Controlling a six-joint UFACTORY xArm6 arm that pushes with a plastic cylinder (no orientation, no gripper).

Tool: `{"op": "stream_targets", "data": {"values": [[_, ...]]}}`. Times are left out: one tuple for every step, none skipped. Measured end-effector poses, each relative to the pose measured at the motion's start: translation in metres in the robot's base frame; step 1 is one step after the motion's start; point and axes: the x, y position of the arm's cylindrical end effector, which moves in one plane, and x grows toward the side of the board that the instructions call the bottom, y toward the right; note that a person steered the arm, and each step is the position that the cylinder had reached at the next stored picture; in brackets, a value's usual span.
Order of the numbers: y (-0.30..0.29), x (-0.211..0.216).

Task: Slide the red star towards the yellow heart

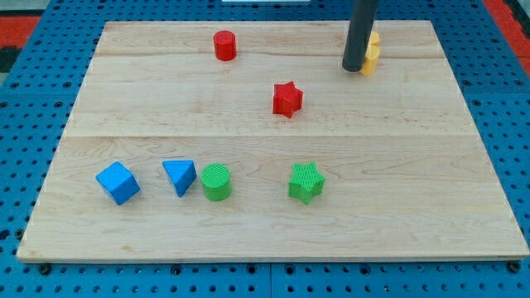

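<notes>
The red star (286,99) lies on the wooden board a little above the middle. Something yellow (371,52), partly hidden behind my rod, sits near the view's top right; its shape, and whether it is one block or more, cannot be made out. My tip (354,67) rests on the board right against the left side of the yellow, up and to the right of the red star.
A red cylinder (224,45) stands near the top centre. Along the lower part lie a blue cube (118,183), a blue triangle (179,176), a green cylinder (216,182) and a green star (305,182). The board (414,207) sits on a blue pegboard.
</notes>
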Motion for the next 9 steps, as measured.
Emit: {"op": "stream_targets", "data": {"values": [[0.005, 0.019], [0.004, 0.086], [-0.076, 0.140], [-0.149, 0.119], [-0.126, 0.073], [-0.065, 0.058], [-0.075, 0.066], [-0.126, 0.055], [-0.114, 0.034]]}}
